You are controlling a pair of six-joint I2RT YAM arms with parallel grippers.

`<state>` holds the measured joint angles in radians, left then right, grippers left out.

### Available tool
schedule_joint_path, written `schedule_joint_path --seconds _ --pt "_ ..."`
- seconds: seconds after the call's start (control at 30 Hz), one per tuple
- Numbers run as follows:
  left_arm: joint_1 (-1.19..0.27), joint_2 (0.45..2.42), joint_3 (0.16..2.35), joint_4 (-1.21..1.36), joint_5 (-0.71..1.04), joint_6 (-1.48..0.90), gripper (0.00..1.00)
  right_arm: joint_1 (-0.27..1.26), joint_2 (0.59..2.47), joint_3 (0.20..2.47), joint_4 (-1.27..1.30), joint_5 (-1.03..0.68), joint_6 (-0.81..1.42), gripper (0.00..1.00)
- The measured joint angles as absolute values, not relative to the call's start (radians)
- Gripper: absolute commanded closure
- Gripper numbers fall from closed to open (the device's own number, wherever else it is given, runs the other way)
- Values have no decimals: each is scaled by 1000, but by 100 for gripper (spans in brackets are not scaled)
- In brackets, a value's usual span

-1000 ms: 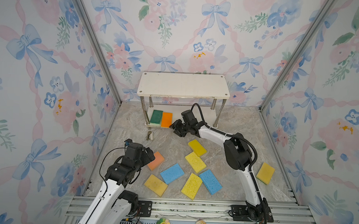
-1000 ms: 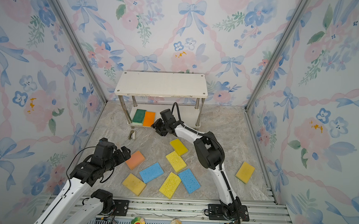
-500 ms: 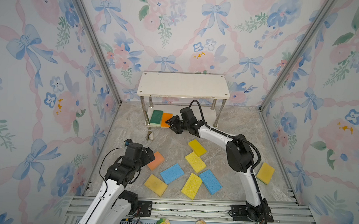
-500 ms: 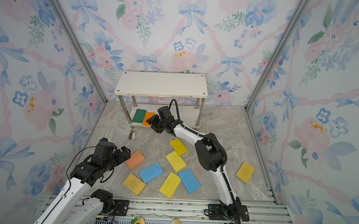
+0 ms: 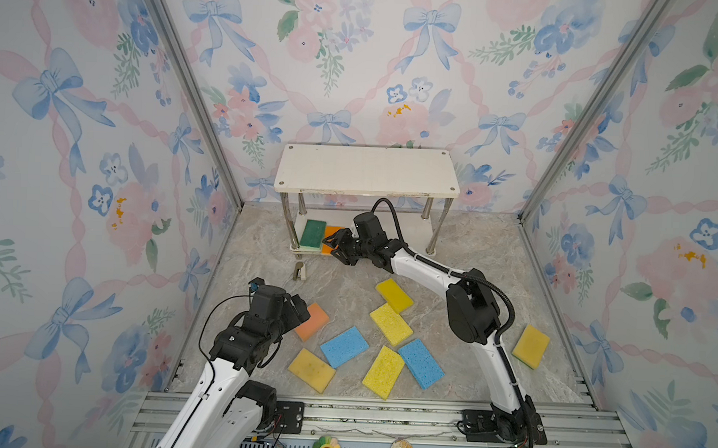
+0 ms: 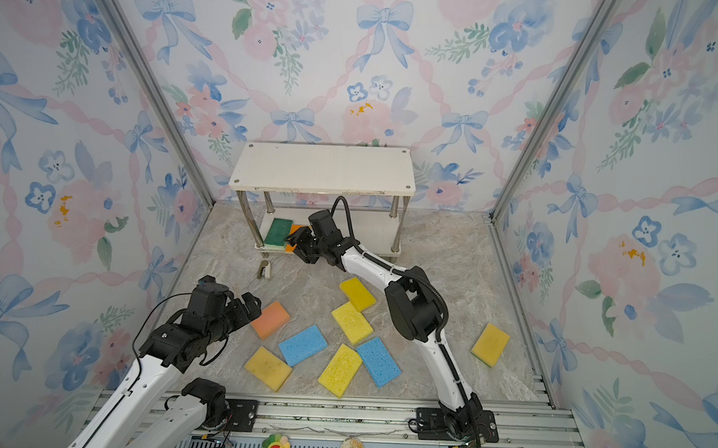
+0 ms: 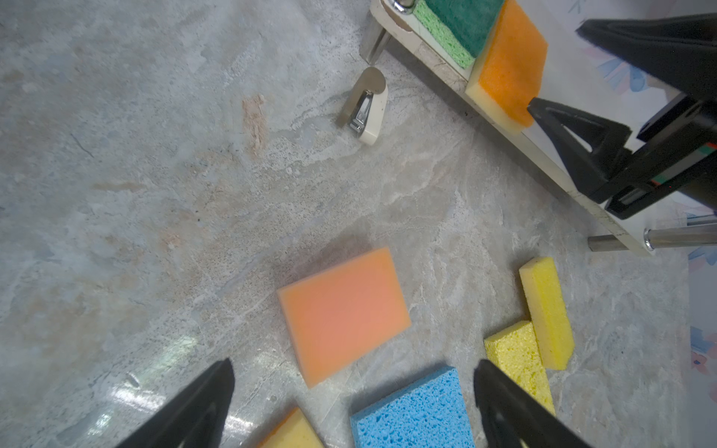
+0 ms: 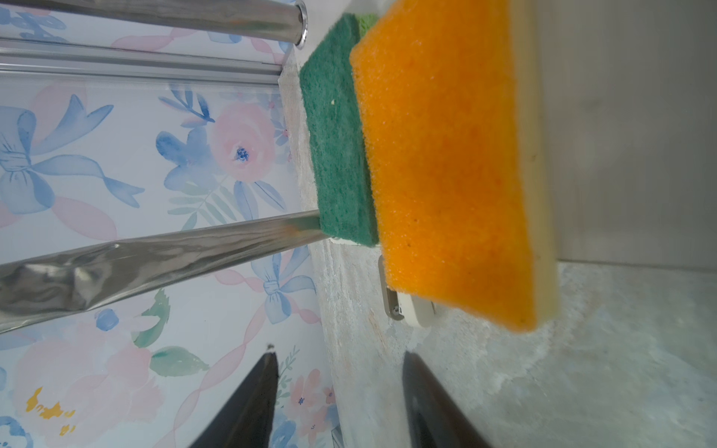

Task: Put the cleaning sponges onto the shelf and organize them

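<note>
Both top views: two down. The dark green sponge [image 5: 312, 233] and orange sponge [image 5: 332, 231] sit on the shelf's [image 5: 368, 171] lower board, just ahead of the right gripper [image 5: 334, 247]. Eight loose sponges [image 5: 390, 324] wait on the floor behind it.

Left wrist: the left gripper [image 7: 354, 364] gapes wide and empty, with the peach sponge [image 7: 343, 314] just ahead.

Right wrist: the right pincer is part-spread and holds nothing, the orange sponge dead ahead.

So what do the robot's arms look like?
The left arm and right arm are smooth white tubes with chunky black joints. A black cable loops along each. The left end effector and right end effector are black, each with two pointy, wedge-shaped fingers.
</note>
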<state>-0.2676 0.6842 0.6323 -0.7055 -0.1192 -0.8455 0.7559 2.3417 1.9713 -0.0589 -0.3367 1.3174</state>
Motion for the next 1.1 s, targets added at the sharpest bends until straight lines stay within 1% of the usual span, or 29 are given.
schedule_joint_path --seconds 0.43,0.7,1.1 --pt "-268 684 632 -706 -120 -845 2 773 2417 2008 -63 -361 1340 43" --pt "-268 684 632 -706 -121 -845 2 766 2476 2090 -85 -363 1342 42" --pt "-268 684 632 -706 -136 -844 2 748 2509 2204 -125 -370 1330 42"
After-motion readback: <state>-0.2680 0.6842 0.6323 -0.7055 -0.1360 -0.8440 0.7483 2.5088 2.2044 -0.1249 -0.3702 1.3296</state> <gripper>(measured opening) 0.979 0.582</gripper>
